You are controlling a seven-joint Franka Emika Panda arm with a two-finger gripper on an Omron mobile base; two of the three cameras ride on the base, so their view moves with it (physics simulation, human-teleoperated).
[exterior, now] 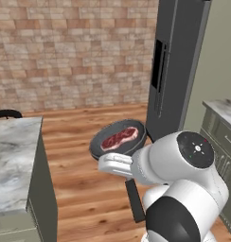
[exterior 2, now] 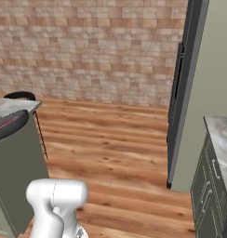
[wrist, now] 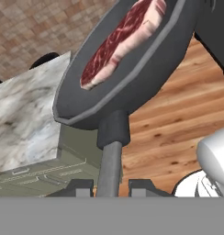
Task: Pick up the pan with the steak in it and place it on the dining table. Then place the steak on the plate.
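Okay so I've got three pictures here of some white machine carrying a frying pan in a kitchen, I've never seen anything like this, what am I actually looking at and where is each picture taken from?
This is a computer-rendered kitchen with a white robot arm on a base that can drive. Two pictures come from cameras on the base, behind the arm on its left and right sides. The third comes from a camera on the hand, looking along the gripper.

The gripper is shut on the long handle of a dark pan, held in the air above the wooden floor. A raw red steak lies in the pan.

The marble-topped block on the left of the left base view is the dining table. The pan is not on it yet. The tall dark unit behind is a fridge, and a marble worktop over cabinets stands on the right.
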